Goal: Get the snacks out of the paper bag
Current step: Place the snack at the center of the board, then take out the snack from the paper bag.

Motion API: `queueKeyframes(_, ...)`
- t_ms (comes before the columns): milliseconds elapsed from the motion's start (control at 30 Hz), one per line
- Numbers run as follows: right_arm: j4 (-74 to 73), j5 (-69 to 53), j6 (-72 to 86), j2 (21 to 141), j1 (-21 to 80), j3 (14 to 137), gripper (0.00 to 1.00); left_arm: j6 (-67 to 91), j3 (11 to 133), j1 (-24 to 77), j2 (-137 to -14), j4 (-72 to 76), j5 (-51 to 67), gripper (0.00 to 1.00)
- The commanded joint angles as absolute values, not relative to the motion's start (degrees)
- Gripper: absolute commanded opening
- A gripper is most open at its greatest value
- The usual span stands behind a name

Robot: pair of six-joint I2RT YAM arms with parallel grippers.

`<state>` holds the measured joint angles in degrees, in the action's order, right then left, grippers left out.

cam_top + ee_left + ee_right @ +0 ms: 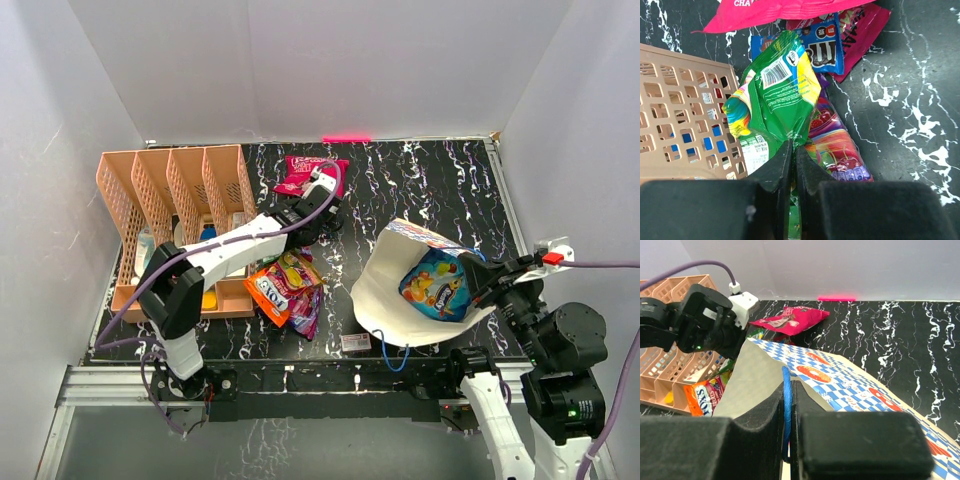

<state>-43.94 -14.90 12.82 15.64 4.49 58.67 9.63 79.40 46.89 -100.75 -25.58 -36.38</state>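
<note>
The blue-and-white checkered paper bag (400, 300) is held up with its cream mouth open upward. A blue snack packet (435, 283) lies inside it. My right gripper (788, 386) is shut on the bag's blue cord handle (786, 375) at the upper rim; it also shows in the top view (476, 272). My left gripper (792, 147) is shut on a green snack packet (782, 95) and holds it over a pile of packets (288, 292) beside the rack. A blue packet (822, 45) and a purple cherry packet (837, 145) lie in that pile. A magenta packet (305, 172) lies farther back.
The peach-orange divider rack (170, 215) stands at the left, close to my left gripper (296, 232). A small white box (357, 343) lies near the front edge beside a loose blue cord handle (390, 355). White walls close in the table on three sides.
</note>
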Motion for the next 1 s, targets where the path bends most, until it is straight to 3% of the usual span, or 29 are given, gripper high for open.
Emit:
queueKeyframes(0, -40.62, -14.64, 15.52, 14.79, 4.83, 58.93, 0.08, 10.23, 81.1, 46.04, -103.01, -27.29, -36.03, 0.0)
queueKeyframes(100, -40.79, -14.18, 15.27, 15.67, 4.82, 59.99, 0.08, 10.36, 83.06, 45.72, -104.41, -29.32, -34.69, 0.03)
queueKeyframes(200, -40.87, -15.19, 14.5, 16.53, 4.81, 60.28, 0.08, 10.28, 84.17, 45.7, -103.63, -30.58, -33.21, 0.34)
queueKeyframes(267, -40.06, -19.19, 13.43, 16.8, 4.75, 59.64, 0.08, 10.18, 85.69, 45.66, -101.51, -31.36, -30.66, 0.49)
queueKeyframes(433, -38.37, -28.89, 12.7, 17.07, 4.78, 57.52, 0.08, 8.96, 86.68, 45.7, -91.52, -27.47, -16.01, 0.66)
queueKeyframes(567, -38.35, -30.81, 12.1, 16.78, 4.78, 57.29, 0.08, 10.7, 81.87, 45.77, -81.01, -17.09, -1.69, 0.71)
queueKeyframes(733, -37.08, -28.68, 11.96, 16.77, 4.77, 57.46, 0.08, 16.42, 67.0, 46.89, -66.57, 7.22, 11.8, 0.73)
queueKeyframes(867, -36.75, -22.85, 13.39, 16.63, 4.73, 57.42, 0.08, 17.08, 60.87, 52.27, -62.55, 15.71, 12.78, 0.71)
queueKeyframes(967, -36.04, -20.42, 14.35, 16.52, 4.74, 57.26, 0.08, 12.63, 60.32, 62.79, -64.05, 16.74, 7.57, 0.7)
